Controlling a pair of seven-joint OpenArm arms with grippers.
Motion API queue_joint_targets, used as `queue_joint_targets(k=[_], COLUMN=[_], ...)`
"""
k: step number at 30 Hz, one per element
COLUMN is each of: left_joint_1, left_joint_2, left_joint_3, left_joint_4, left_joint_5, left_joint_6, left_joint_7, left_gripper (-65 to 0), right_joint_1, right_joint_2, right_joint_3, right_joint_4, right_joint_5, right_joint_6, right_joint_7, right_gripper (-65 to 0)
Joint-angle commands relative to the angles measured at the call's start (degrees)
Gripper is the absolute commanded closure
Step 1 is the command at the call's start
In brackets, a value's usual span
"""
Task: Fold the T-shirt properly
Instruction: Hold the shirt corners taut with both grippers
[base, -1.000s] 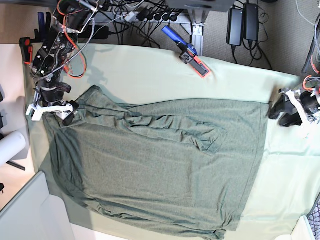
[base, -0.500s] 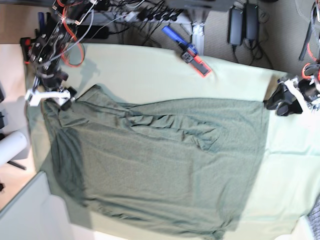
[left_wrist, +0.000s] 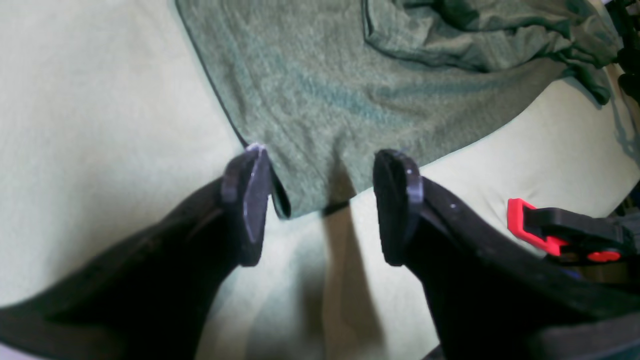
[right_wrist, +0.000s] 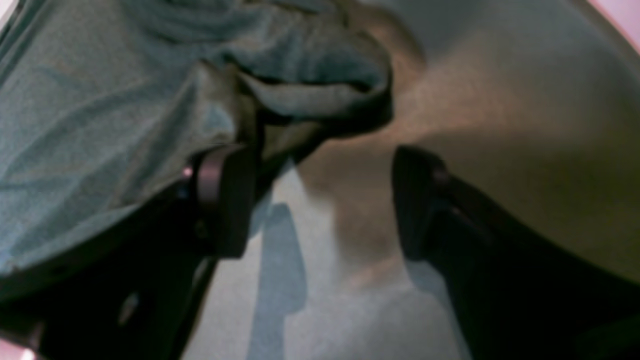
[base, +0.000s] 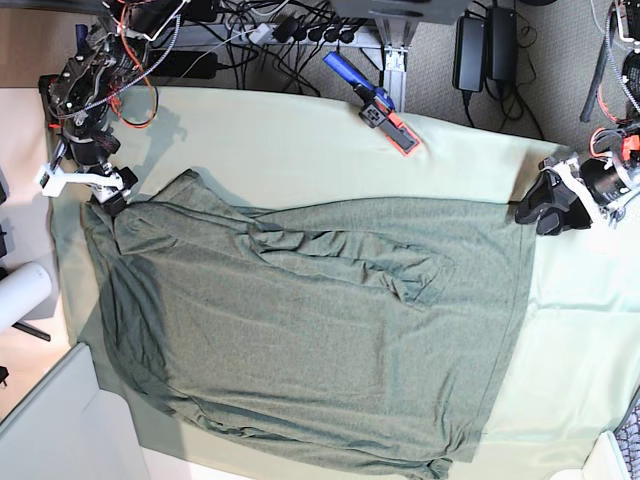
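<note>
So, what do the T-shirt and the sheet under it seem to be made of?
The T-shirt looks like a soft knit, probably cotton or a blend: matte, heathered grey-green, with limp folds and stitched hems. The table sheet looks like a smooth thin fabric: pale mint, even surface; its weave is too fine to tell.

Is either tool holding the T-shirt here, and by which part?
Nothing is held. The left tool stands open astride a T-shirt corner; the right tool is open too.

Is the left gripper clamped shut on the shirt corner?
No, the left gripper stands partly open, with the T-shirt corner lying between its fingers.
</note>
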Motion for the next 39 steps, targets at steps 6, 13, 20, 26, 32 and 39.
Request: queue_joint_targets(k=[6, 13, 20, 26, 32, 39], left_joint_1=[-0.52, -0.5, -0.5, -0.52, -0.48, -0.92], left_joint_2=[0.42, 0.44, 0.44, 0.44, 0.35, 0.15], left_joint_3=[-0.31, -0.31, -0.31, -0.31, -0.33, -0.33], left_joint_4=[-1.97, -2.23, -2.23, -2.23, -2.14, -2.14], left_joint_5=[1.68, 1.64, 1.7, 1.62, 1.66, 1.51], left_joint_6=[-0.54, -0.54, -0.54, -0.54, -0.54, -0.54], left_joint_7=[-1.9, -2.32, -2.73, -2.95, -2.71, -2.73], left_gripper=[-36.3, -36.2, -15.6, 0.0, 0.0, 0.0], right_joint_1=[0.61, 0.59, 0.66, 0.61, 0.66, 1.31], right_joint_2=[0.94, 0.92, 0.13, -2.16, -2.4, -2.4], right_joint_3=[0.13, -0.04, -2.27, -2.49, -2.47, -2.47], right_joint_4=[1.11, 1.11, 1.11, 1.11, 1.11, 1.11], right_joint_5=[0.85, 0.96, 2.78, 2.82, 4.72, 6.29], right_joint_6=[0.28, 0.28, 0.35, 1.36, 3.06, 3.1], right_joint_7=[1.05, 0.28, 0.07, -0.24, -1.22, -1.44], right_gripper=[-42.4, -42.4, -42.4, -42.4, -42.4, -42.4])
